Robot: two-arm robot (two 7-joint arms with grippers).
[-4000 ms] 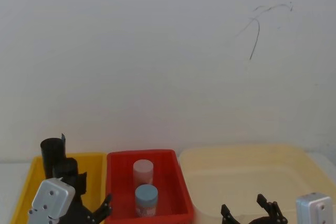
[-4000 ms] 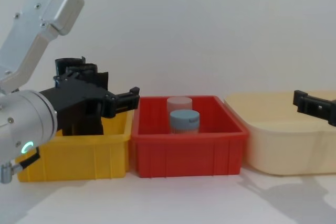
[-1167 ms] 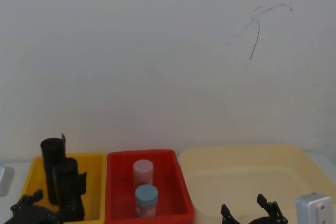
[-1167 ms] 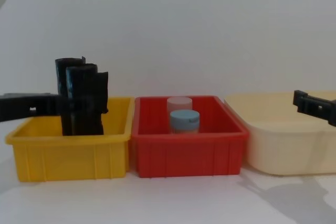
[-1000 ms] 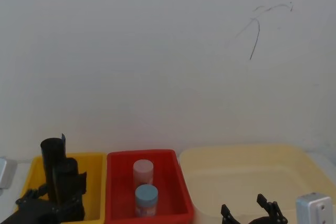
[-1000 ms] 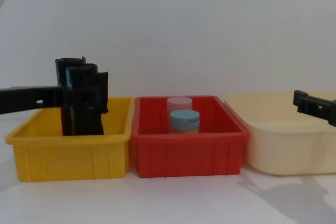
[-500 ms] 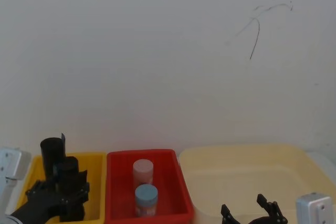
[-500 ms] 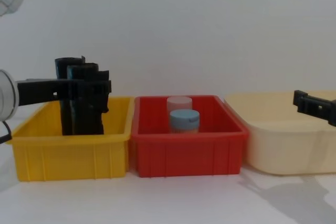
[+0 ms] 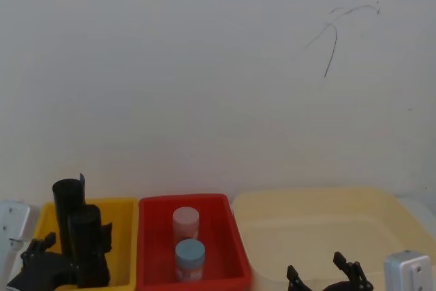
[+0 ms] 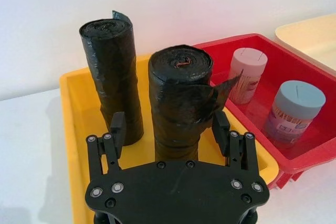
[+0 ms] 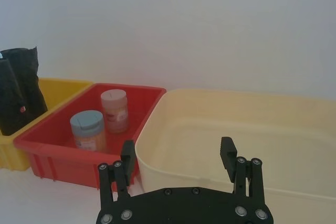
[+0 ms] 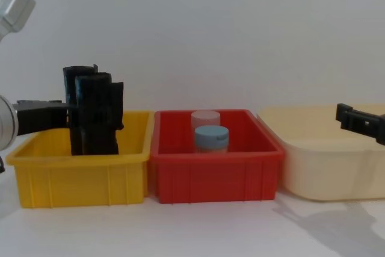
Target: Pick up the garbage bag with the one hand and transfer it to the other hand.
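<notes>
Left gripper [image 10: 169,123] is at the yellow bin [image 10: 73,119], jaws wide open, holding nothing. Its 2 fingers [image 10: 117,127] sit either side of the garbage bag [image 10: 181,95], with a clear gap on both sides in the left wrist view. Can't tell for sure whether the tips are level with the roll or just short of it. In the chest view this gripper comes in flat from the left edge at about the roll's mid height. The garbage bag stands upright in the yellow bin, on the side nearest the red bin [image 12: 216,176]. A loose flap sticks out toward the red bin near its top. A slimmer black roll [image 10: 111,77] stands upright in the same bin, just beside the bag and further back toward the wall. The red bin is the middle of the row, right next to the yellow one. It holds 2 upright canisters: a pinkish canister [image 10: 248,74] at the back and a blue-lidded canister [image 10: 295,107] in front of it. The cream tub [image 12: 325,167] is at the right end of the row. Right gripper [image 11: 177,149] is low by the near edge of the cream tub, well apart from the bag, jaws wide open and empty. All 3 containers sit on a white table [image 12: 198,227] against a white wall.
</notes>
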